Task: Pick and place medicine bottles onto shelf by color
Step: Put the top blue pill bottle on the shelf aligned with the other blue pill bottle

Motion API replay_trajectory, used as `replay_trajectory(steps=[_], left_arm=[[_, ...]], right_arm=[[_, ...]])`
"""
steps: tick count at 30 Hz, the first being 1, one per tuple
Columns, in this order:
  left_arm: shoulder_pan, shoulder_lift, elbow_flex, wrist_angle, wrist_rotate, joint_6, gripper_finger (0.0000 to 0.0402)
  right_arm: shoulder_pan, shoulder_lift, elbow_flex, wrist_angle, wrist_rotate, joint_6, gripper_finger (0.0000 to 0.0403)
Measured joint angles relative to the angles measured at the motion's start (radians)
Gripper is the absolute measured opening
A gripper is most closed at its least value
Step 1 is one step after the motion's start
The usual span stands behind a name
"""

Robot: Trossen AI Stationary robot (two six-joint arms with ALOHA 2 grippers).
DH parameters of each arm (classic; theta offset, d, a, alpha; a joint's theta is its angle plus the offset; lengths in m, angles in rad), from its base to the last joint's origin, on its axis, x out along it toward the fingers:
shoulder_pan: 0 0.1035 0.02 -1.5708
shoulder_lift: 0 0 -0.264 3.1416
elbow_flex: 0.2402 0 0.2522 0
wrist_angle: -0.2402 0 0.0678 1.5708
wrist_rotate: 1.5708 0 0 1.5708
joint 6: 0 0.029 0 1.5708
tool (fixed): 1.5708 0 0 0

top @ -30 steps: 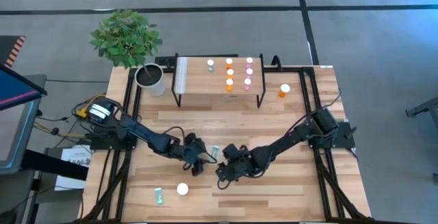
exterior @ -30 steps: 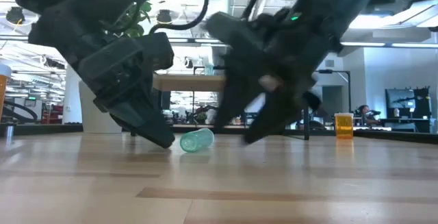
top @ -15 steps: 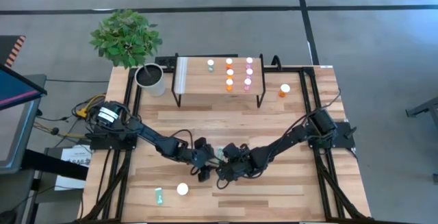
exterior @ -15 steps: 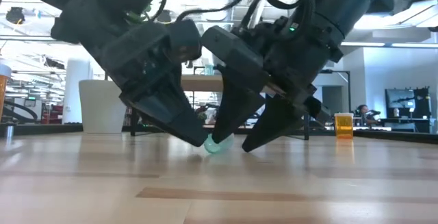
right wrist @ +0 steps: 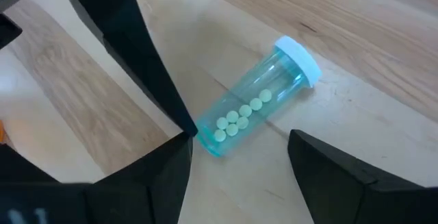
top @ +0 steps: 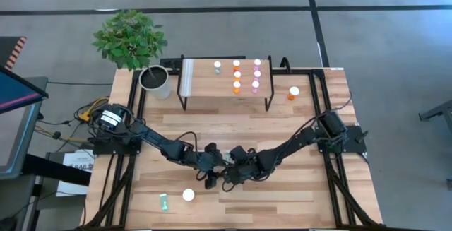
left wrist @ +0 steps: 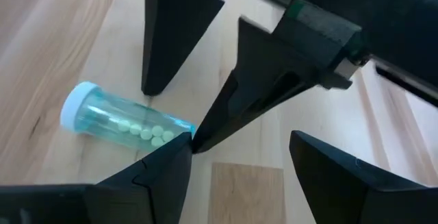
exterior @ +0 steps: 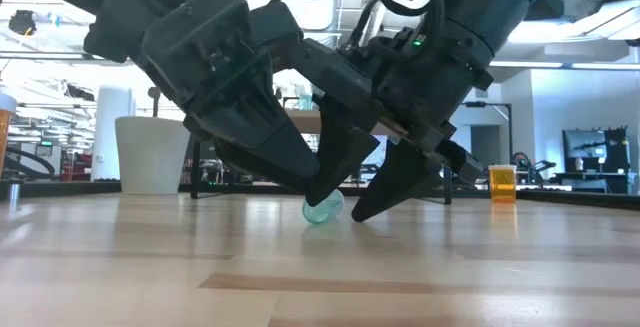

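Note:
A teal medicine bottle [exterior: 322, 207] with a white cap [right wrist: 299, 58] lies on its side on the table, near the middle. Both open grippers crowd over it, fingers slanting down. My left gripper [left wrist: 239, 138] comes from the table's left and my right gripper [right wrist: 239, 136] from the right, and their fingers interleave. The bottle's closed end lies at the fingertips. The shelf [top: 205, 83] at the far edge carries one teal, three orange and three pink bottles standing upright. In the high view the grippers hide part of the teal bottle. My left gripper has the tip of one finger [left wrist: 179, 148] against the bottle's closed end [left wrist: 179, 126], its outer side toward the bottle, slanting down from the table's left. The bottle lies flat on the table outside the gap between my fingers. My right gripper has one fingertip [right wrist: 183, 145] beside the same closed end [right wrist: 209, 142]. I cannot tell whether it touches.
A second teal bottle [top: 164, 201] and a white-capped bottle [top: 188, 195] sit near the near-left edge. An orange bottle [top: 293, 92] stands to the right of the shelf. A white plant pot [top: 155, 81] stands to the left of it. Cables trail along both arms.
My left gripper has moved toward the table's right, up to the right gripper, and its finger reached the teal bottle. The bottle slid a short way right and turned, so in the low view it now shows nearly end-on. The right gripper shifted slightly.

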Motion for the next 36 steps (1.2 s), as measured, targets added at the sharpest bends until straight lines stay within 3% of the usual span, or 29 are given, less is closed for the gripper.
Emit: replay_trajectory(steps=[5,9,14,22,36], left_arm=[[-0.003,-0.009,0.0,-0.008,0.011,0.039,0.0232],[-0.006,-0.085,0.0,-0.137,0.016,0.055,0.0232],[-0.02,-0.262,-0.028,-0.294,-0.174,0.081,0.0232],[-0.061,-0.492,-0.159,-0.23,-0.351,0.079,0.0232],[-0.065,-0.523,-0.195,-0.201,-0.384,0.058,0.0232]], right_arm=[[-0.016,-0.001,0.0,0.002,-0.005,-0.003,0.0269],[-0.03,-0.002,0.001,0.003,-0.005,-0.004,0.0269],[-0.047,-0.002,0.001,0.0,-0.002,-0.007,0.0269],[-0.074,-0.001,0.002,-0.05,-0.005,-0.075,0.0263],[-0.079,-0.003,0.004,-0.201,-0.04,-0.146,0.0172]])
